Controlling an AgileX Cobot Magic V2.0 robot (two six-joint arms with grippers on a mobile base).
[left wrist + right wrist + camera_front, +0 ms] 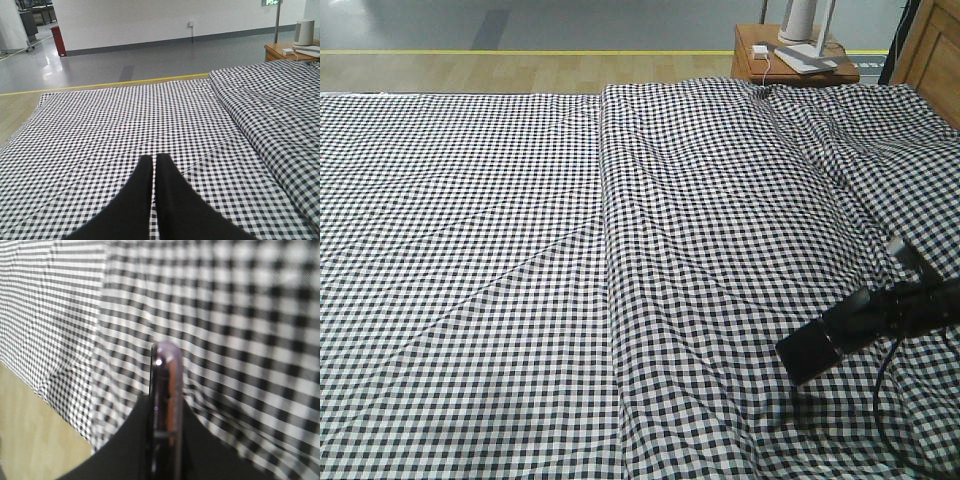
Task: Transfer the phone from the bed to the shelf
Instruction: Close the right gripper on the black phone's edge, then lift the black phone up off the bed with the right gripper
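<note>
Mostly creased gingham bed [500, 260], grey floor [125, 55]

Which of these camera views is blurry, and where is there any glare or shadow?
Right wrist view: the gingham bed is soft and smeared, and a bright glint sits on the rim of the phone. Left wrist view: the fabric is sharp, with a sheen on the grey floor. Front view: crisp checks, with a faint shadow on the bed under the phone.
</note>
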